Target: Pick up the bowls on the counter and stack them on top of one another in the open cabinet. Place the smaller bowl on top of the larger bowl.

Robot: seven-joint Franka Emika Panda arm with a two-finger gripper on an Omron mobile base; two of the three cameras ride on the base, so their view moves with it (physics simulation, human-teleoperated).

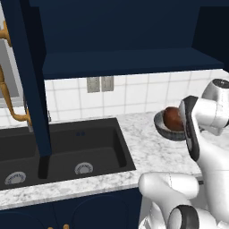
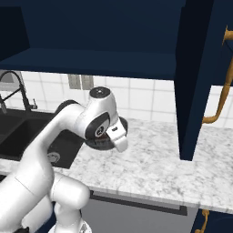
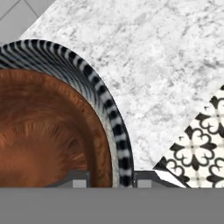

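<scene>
The smaller bowl already sits inside the larger bowl, so the nesting order the task asks for looks done, but the stacked pair is not yet in the cabinet: its navy shelf stands bare above, and the bowls are seen over the speckled marble tabletop, to the right of the black sink and in front of the white tiled wall. Whether the stack rests on the tabletop or hangs just above it I cannot tell from these views. What is left, as I judge it, is to carry both bowls up onto the shelf. In the hand view the end effector straddles the rim: one fingertip stands on the glossy reddish-brown inside of the smaller bowl, the other outside the striped wall of the larger bowl, with both rims between them. The jaws stand narrow and appear clenched on that doubled rim, grasping the larger bowl with the smaller one inside it. In the right base view the wrist covers most of the stack, and just an edge of the larger bowl shows beneath the hand, well below the shelf and left of the tall cabinet door panel.
</scene>
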